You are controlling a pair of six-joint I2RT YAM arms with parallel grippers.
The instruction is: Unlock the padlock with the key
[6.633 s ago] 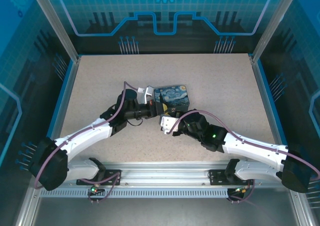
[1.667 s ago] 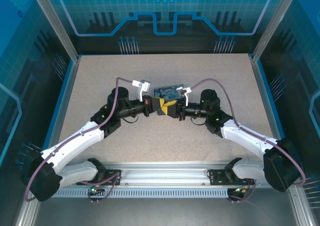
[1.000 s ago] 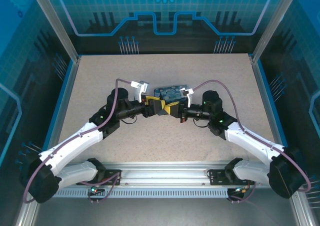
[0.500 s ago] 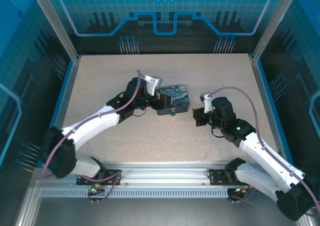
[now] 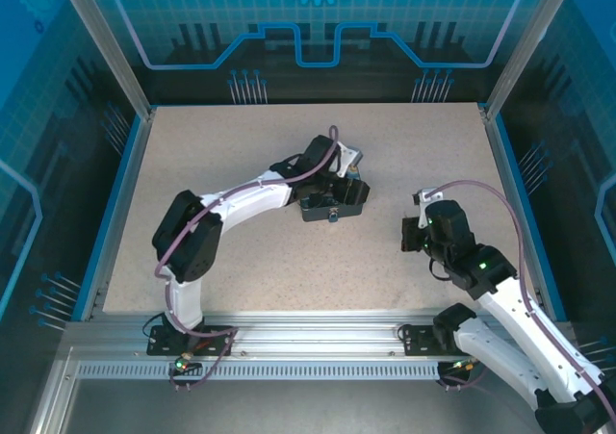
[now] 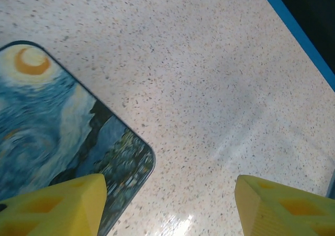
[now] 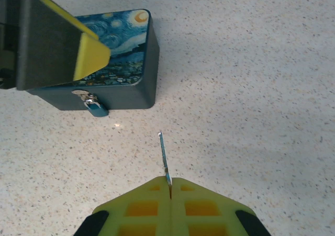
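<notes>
Pinching the key [image 7: 164, 160], right tool [image 7: 170, 188] faces the padlock [image 7: 95, 108], well apart. Key may twist on insertion; left tool [image 6: 167, 207], spread over the tin [image 6: 57, 121], isn't clamping it.

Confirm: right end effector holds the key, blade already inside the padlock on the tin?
Not inside. The right end effector holds the key, but the blade is short of the padlock on the tin, bare table between them. The right wrist view shows it.
</notes>
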